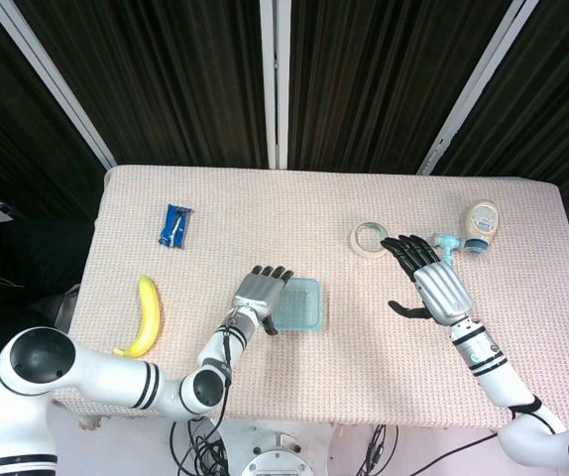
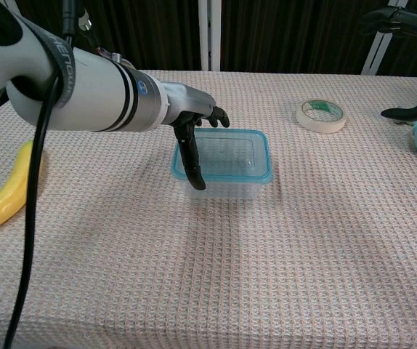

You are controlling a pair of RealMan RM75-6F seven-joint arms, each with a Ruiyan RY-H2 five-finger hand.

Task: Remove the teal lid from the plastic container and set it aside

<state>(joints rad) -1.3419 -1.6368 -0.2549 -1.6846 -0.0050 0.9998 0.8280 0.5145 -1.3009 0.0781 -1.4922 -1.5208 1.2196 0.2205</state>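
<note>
Lid: your teal lid (image 2: 223, 154) sits on the container (image 2: 227, 185), frame centre, not yet lifted.
Left hand (image 1: 258, 294): fingers apart at its left edge, gripping nothing.
Right hand (image 1: 436, 286): fingers spread, empty, right of frame.
Left to do: grip, lift, set aside on the bench (image 2: 266, 276).

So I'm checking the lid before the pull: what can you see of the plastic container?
The plastic container is a low, clear rectangular tub with rounded corners, its teal lid still seated on the rim. It sits flat on the woven tablecloth near the table's middle. The left hand hangs over its left end, a dark fingertip down against that edge. Nothing shows inside.
</note>
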